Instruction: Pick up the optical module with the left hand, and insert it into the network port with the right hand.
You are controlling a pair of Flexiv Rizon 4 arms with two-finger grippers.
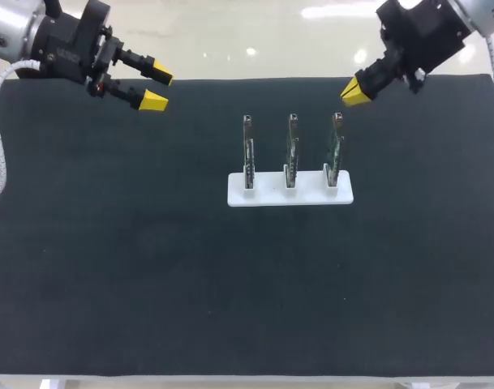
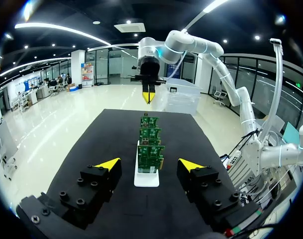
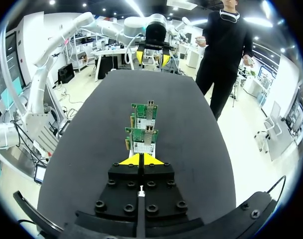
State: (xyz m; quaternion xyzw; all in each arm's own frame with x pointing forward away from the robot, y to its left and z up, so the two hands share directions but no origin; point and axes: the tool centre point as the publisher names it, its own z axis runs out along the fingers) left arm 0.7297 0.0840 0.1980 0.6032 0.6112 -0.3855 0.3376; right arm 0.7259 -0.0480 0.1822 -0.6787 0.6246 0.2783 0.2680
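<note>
We see a black table point(image 1: 149, 267) with a white rack point(image 1: 289, 194) near its middle. Three green boards point(image 1: 291, 154) stand upright in the rack's slots, side by side and apart from one another. Each carries a grey metal piece point(image 1: 293, 120) at its far end. We cannot tell whether that piece is a port or a module.

Our left tool point(image 1: 157, 87) hangs over the far left part of the table, well apart from the rack. Its fingers are spread wide and hold nothing. In the left wrist view the row of boards lies ahead of it, lined up with the gap between the yellow tips.

Our right tool point(image 1: 356, 91) hangs over the far right part of the table, near the far end of the rightmost board but not touching it. Its yellow tips are pressed together with nothing between them. In the right wrist view the nearest board stands just ahead of those tips, with the next one behind it in line.
</note>
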